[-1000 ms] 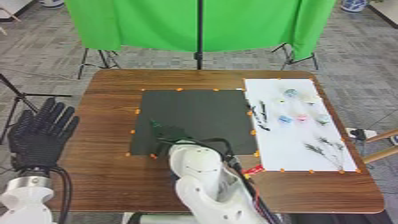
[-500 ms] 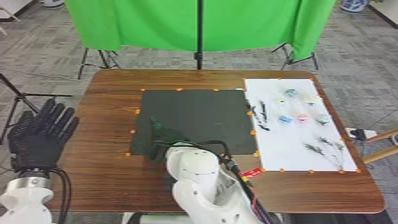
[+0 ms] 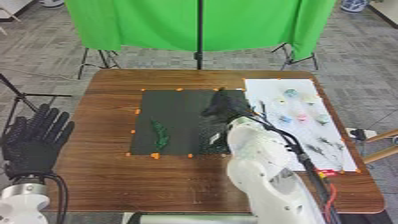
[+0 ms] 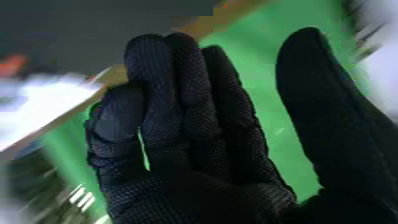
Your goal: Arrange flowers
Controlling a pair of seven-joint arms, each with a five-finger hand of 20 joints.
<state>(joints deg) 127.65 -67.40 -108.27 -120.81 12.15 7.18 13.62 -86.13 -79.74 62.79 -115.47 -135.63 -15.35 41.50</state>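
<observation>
In the head view, find the right hand (image 3: 227, 106) above the far right part of the black mat (image 3: 182, 112), with the white sheet (image 3: 271, 84) just to its right. On that sheet, see dark stems (image 3: 263, 108) close beside the hand, then the pink flower (image 3: 302, 118) farther right, and thin twigs (image 3: 316, 149) nearer the robot, long axis running roughly near to far. Likely to need a rightward move to pick the next piece, with far less reach than from the left hand (image 3: 31, 150), open and waiting left of the mat. Back on the mat, note the green sprig (image 3: 161, 134) laid left of and nearer than the right hand, also lengthwise near to far. In the right wrist view, see fingers (image 4: 163, 100) curled inward, thumb (image 4: 315, 90) well apart, with nothing held between.
</observation>
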